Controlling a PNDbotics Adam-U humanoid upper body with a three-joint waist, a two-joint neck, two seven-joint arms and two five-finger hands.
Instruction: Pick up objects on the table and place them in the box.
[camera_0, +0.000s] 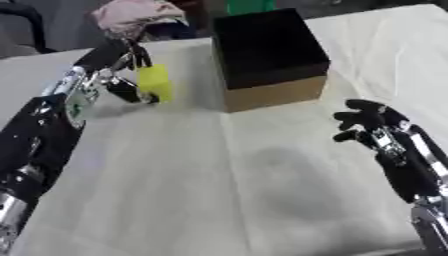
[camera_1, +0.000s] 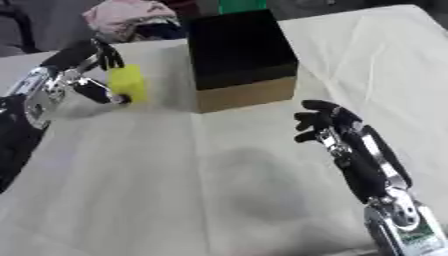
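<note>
The left hand (camera_0: 122, 75) pinches a yellow block (camera_0: 155, 82) between thumb and fingers, above the table (camera_0: 219, 190) near its far left edge, just left of the box (camera_0: 268, 55). The right hand (camera_1: 337, 127) hovers over the table's right side, fingers loosely open, empty. The right eye view shows more of the right forearm; the box's dark inside shows no contents.

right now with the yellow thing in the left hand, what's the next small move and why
Probably lift the yellow block mostly up and a bit rightward, to clear the rim of the box. The left hand has it pinched and seemingly lifted off the table, just left of the box, whose open top faces up. The right hand hangs with fingers loosely open, holding nothing, and is not in the way.
</note>
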